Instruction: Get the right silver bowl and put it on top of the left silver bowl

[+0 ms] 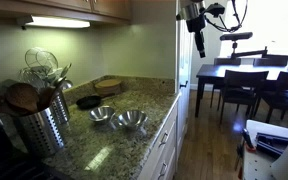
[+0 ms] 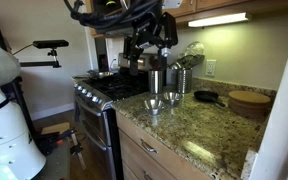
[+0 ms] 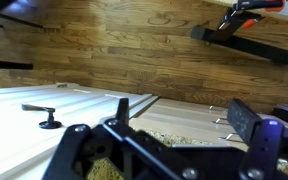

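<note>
The right silver bowl [image 1: 131, 121], wide and shallow, sits on the granite counter near its front edge; it also shows in an exterior view [image 2: 154, 104]. The left silver bowl [image 1: 101, 115], smaller, stands right beside it, and shows in an exterior view [image 2: 171, 98]. My gripper [image 1: 197, 38] hangs high above and off to the side of the counter, well away from both bowls; it also shows in an exterior view [image 2: 147, 55]. In the wrist view the gripper [image 3: 182, 112] is open and empty, with wood floor and the counter edge below it. No bowl shows in the wrist view.
A black round dish [image 1: 88, 101] and a round wooden board [image 1: 110, 86] lie behind the bowls. A steel utensil holder [image 1: 39, 125] stands at the counter's end by the stove [image 2: 109, 90]. A dining table with chairs [image 1: 249, 80] is beyond.
</note>
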